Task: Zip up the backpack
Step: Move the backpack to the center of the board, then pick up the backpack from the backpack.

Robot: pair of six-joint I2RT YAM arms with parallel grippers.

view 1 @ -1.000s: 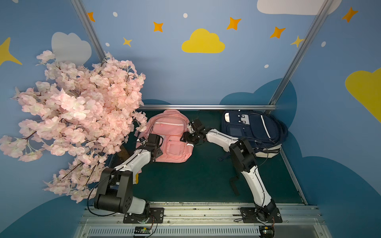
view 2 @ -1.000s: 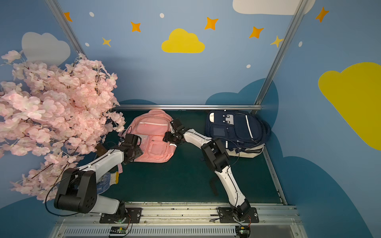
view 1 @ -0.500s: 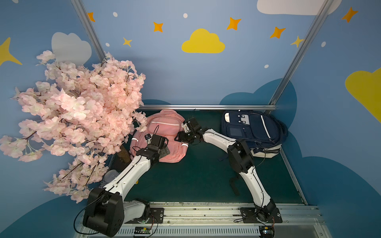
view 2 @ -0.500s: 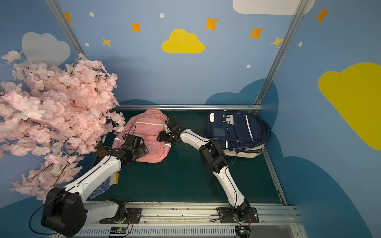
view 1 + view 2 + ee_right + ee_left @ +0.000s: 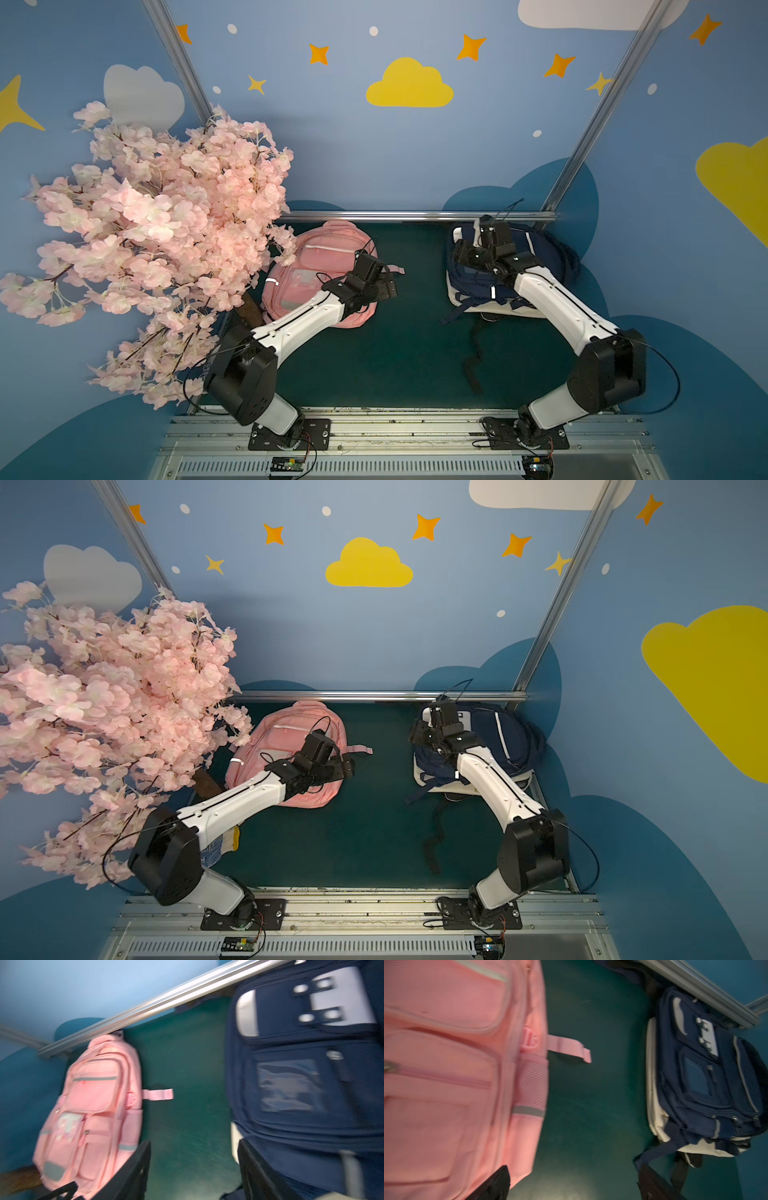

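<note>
1. Across the cell floor runs the dark green tabletop (image 5: 407, 345). Both bags lie on it near the back rail, well apart, with bare green between them.
2. Beside the left arm stands the pink artificial blossom tree (image 5: 158, 216). Its branches overhang the pink bag's outer side, so give it room.
3. Your pink fabric backpack (image 5: 320, 266) lies face up on the left arm's side. Its long axis runs from the rail toward the robot bases, slightly tilted, with the handle end at the rail.
4. Your navy-and-cream fabric backpack (image 5: 548, 249) lies face up on the right arm's side, top toward the rail and dark straps trailing toward the bases.
5. Your left fingers (image 5: 497, 1182) are spread wide and empty over the pink bag's inner edge. The bag lies beneath them and toward the tree.
6. Your right fingers (image 5: 137, 1163) are parted and empty over the navy bag's inner edge.
7. Each arm is nearer its own bag. The task names neither bag, and blur hides which zip is open. The pink front-pocket zip looks closed to me.
8. A pink webbing strap (image 5: 566, 1048) sticks out sideways toward the navy bag.
</note>
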